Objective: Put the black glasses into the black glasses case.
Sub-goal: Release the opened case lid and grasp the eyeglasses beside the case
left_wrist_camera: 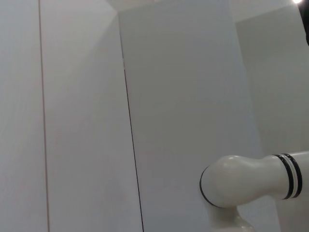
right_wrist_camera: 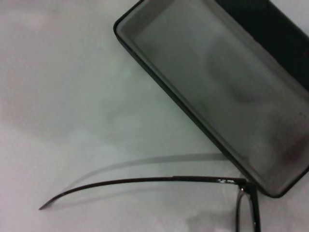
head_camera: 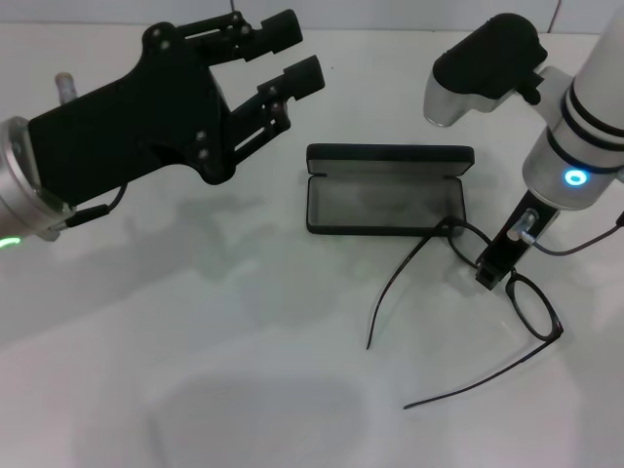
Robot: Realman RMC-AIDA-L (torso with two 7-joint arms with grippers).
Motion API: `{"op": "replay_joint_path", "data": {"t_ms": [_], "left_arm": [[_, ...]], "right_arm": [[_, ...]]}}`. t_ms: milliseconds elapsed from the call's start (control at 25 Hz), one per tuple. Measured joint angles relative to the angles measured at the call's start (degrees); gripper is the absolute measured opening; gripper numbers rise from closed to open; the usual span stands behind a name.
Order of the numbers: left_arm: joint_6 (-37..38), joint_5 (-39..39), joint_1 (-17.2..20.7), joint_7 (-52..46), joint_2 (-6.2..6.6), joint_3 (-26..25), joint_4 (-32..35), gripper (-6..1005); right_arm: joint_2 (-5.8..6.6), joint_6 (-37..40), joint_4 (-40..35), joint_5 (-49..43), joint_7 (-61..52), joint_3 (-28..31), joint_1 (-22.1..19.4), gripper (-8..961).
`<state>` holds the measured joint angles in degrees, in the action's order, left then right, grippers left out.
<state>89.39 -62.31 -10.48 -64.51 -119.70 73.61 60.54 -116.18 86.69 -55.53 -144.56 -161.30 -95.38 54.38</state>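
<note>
two grippers are present. right gripper (head_camera: 495, 265) is down at the bridge of the black glasses (head_camera: 507, 283), fingers pressed together on the frame. glasses lie unfolded, one lens corner touching the near right corner of the open black glasses case (head_camera: 385, 200). judged light, thin, fragile, springy; hold at the bridge, not the temples. left gripper (head_camera: 283, 58) hovers only partly open. white table (head_camera: 195, 370), smooth; plain wall panels behind.
</note>
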Motion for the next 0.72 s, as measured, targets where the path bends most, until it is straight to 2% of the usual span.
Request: {"op": "replay_joint_path", "data": {"t_ms": [560,720], "left_arm": [[-0.01,0.08,0.49,0.12,0.0,-0.03,-0.08,240],[-0.01,0.11,0.64,0.01,0.0,-0.05,-0.12,237]], "right_arm": [[0.0,-0.21,-0.16,2.23,1.18,0.27,-1.15,125],[-0.01,0.58,-3.87,2.49,1.2,-0.2,-3.61,110]]}}
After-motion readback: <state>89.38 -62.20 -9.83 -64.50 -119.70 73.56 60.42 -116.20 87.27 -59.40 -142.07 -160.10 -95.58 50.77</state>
